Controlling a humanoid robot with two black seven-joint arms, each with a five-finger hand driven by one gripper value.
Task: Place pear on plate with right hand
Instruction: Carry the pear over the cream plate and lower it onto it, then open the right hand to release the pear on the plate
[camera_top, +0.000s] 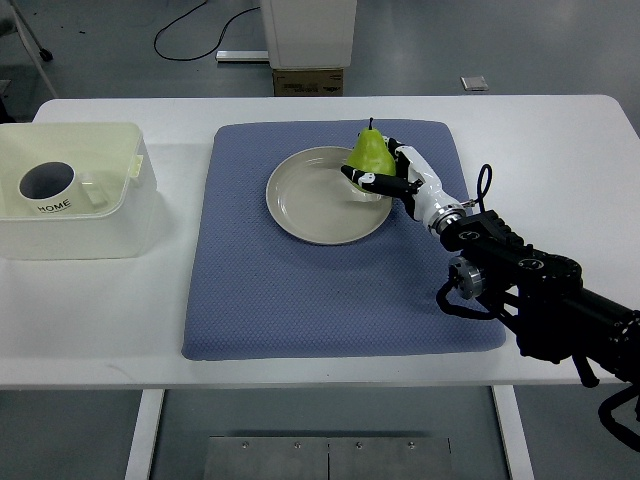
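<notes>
A green pear (372, 150) with a short stem stands upright over the right rim of a pale round plate (310, 200). My right hand (384, 173) is shut on the pear, black fingers with white patches (378, 183) wrapped around its lower right side. The arm reaches in from the lower right. I cannot tell whether the pear touches the plate. The left arm does not show.
The plate lies on a blue mat (300, 290) on a white table (560, 140). A translucent bin (120, 200) holding a white mug (50, 185) stands at the table's left. A cardboard box (308, 80) and a cable (190, 30) are on the floor beyond.
</notes>
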